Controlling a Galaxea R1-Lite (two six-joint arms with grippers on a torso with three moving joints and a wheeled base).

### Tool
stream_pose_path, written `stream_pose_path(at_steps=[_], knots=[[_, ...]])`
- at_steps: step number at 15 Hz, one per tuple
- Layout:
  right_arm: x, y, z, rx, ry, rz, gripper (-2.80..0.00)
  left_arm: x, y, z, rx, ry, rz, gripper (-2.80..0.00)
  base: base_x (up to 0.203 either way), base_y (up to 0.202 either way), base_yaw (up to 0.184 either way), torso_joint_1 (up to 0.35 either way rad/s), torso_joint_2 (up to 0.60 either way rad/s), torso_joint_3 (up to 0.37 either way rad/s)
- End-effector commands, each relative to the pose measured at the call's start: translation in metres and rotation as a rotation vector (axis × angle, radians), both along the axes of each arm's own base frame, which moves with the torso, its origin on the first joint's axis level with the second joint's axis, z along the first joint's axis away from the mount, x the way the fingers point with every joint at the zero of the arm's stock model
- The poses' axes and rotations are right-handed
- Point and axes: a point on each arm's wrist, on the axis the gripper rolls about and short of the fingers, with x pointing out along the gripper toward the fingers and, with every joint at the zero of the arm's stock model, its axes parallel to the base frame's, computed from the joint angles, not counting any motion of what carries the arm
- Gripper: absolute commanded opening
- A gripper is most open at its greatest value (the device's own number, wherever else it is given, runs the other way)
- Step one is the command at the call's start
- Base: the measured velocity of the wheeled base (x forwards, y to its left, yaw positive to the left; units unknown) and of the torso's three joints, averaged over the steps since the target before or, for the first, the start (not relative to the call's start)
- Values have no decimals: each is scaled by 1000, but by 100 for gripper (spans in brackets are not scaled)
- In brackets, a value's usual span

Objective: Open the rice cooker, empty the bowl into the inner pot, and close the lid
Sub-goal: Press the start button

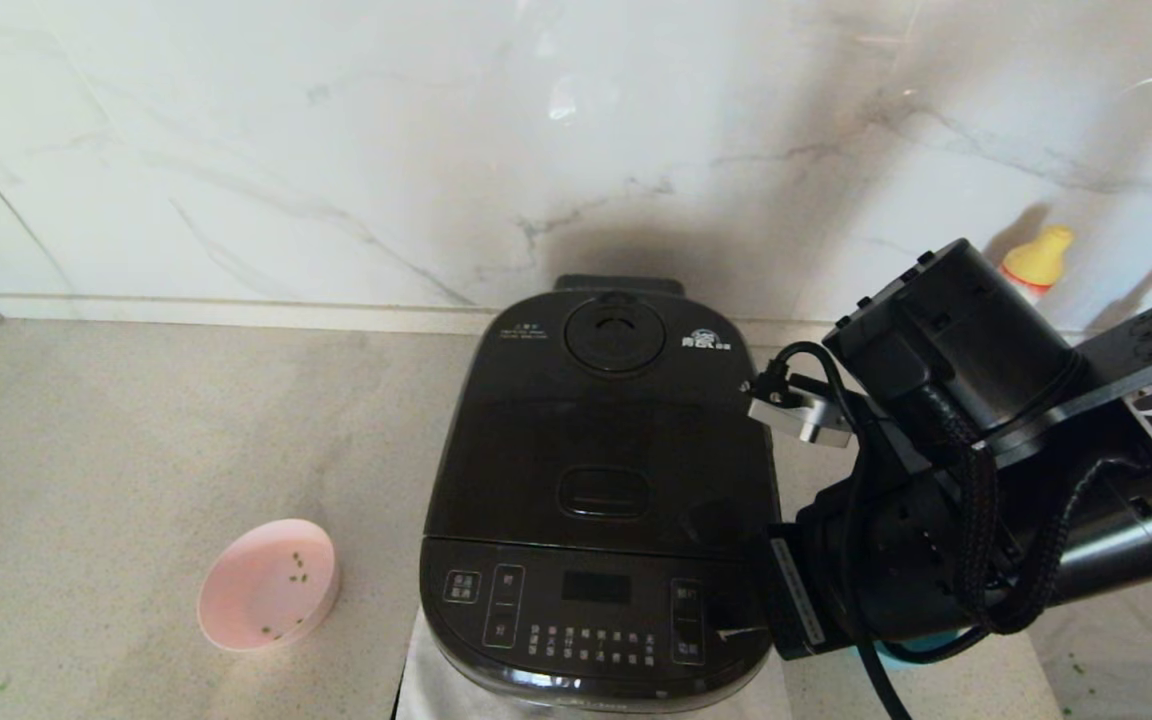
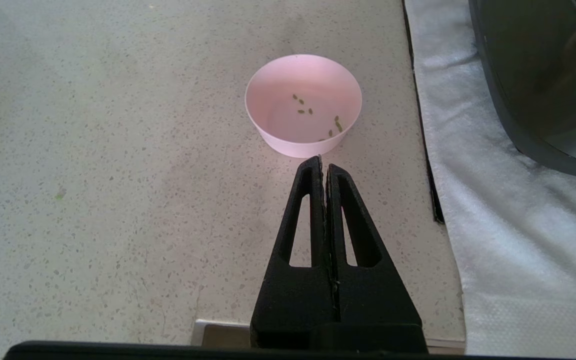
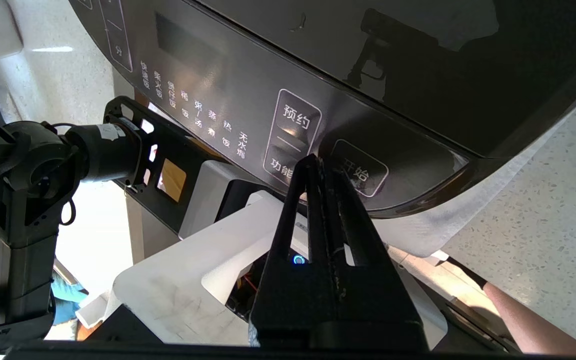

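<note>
The rice cooker (image 1: 598,500) sits square on the counter (image 1: 136,450) with the lid (image 1: 601,420) down flat, so I'd judge the job is either just starting or just finished; the pink bowl (image 2: 303,104) holds only a few green specks, which leans towards finished, though the inner pot is hidden under the lid and I can't check it. The right gripper (image 3: 322,162) has its jaws clenched on nothing, tips right at the front panel, between two of the white-lettered buttons at the cooker's lower right corner. If the lid needs opening, those closed tips should travel up past the panel to the rectangular latch button (image 1: 604,492) and press straight down on its centre, since the glossy curved shell would let a slanted push skid off. The left gripper (image 2: 324,165) is likewise clenched and empty, with the bowl just beyond its tips. The cooker is slick black plastic with rounded corners, resting on a soft white cloth (image 2: 508,240); the bowl is thin, smooth and round; the counter is matte speckled stone.
</note>
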Motion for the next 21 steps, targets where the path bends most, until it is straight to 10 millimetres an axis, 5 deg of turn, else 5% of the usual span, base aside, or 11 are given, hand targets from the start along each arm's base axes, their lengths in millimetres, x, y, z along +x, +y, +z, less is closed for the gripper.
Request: stream_pose_path(at_steps=[1, 21], knots=[[1, 0, -3, -10, 12, -6, -280, 0, 0, 0, 0, 1, 0, -280, 0, 0, 0, 0, 0, 0], [6, 2, -16, -26, 30, -14, -280, 0, 0, 0, 0, 1, 0, -280, 0, 0, 0, 0, 0, 0]])
